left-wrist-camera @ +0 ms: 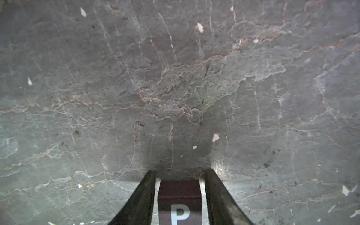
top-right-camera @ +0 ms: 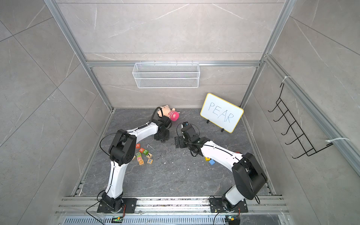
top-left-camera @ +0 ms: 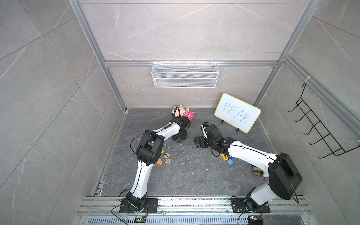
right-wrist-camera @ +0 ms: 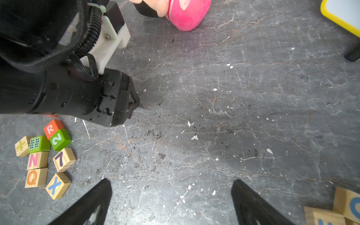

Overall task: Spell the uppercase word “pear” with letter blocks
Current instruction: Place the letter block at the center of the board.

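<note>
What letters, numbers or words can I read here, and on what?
"PEAR": whiteboard
"P": dark block
"R": red-orange block
"A": orange block
"E": yellow block
"2": green block
"N": pink-lettered cube
"7": purple-lettered cube
"Q": orange-lettered cube
"X": blue-lettered cube
"+": lime-marked cube
Half-seen cubes: unreadable.

My dark marbled tabletop (top-left-camera: pixel 194 175) carries the black P block (left-wrist-camera: pixel 179 194), the R block (right-wrist-camera: pixel 52 128) among wooden cubes (right-wrist-camera: pixel 39 169) on my left, a plush doll (top-left-camera: pixel 190 116), a propped whiteboard (top-left-camera: pixel 237 113) and scattered white crumbs (right-wrist-camera: pixel 194 137).
</note>
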Motion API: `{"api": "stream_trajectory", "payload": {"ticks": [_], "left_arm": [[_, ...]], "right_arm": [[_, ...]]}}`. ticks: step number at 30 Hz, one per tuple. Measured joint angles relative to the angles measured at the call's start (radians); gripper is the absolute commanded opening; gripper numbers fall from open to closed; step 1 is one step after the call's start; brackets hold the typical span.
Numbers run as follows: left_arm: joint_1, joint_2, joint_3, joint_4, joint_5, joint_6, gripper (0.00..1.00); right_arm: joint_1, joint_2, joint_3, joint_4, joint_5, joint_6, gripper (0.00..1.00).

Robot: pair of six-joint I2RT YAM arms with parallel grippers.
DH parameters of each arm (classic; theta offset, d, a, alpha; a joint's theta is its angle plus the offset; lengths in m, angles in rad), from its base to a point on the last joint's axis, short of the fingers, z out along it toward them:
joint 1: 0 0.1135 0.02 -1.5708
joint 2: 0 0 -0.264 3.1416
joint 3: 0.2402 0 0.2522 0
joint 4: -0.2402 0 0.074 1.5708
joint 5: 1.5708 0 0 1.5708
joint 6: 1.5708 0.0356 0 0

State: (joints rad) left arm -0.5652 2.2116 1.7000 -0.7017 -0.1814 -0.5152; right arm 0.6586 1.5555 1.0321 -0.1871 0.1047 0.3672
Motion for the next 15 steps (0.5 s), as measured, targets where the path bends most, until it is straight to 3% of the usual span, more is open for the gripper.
{"api": "stream_trajectory", "payload": {"ticks": [15], "left_arm": [[-0.003,0.000,0.000,0.000,0.000,0.001,0.46]], "right_arm": [[0.000,0.001,0.000,0.000,-0.008,0.001,0.98]]}}
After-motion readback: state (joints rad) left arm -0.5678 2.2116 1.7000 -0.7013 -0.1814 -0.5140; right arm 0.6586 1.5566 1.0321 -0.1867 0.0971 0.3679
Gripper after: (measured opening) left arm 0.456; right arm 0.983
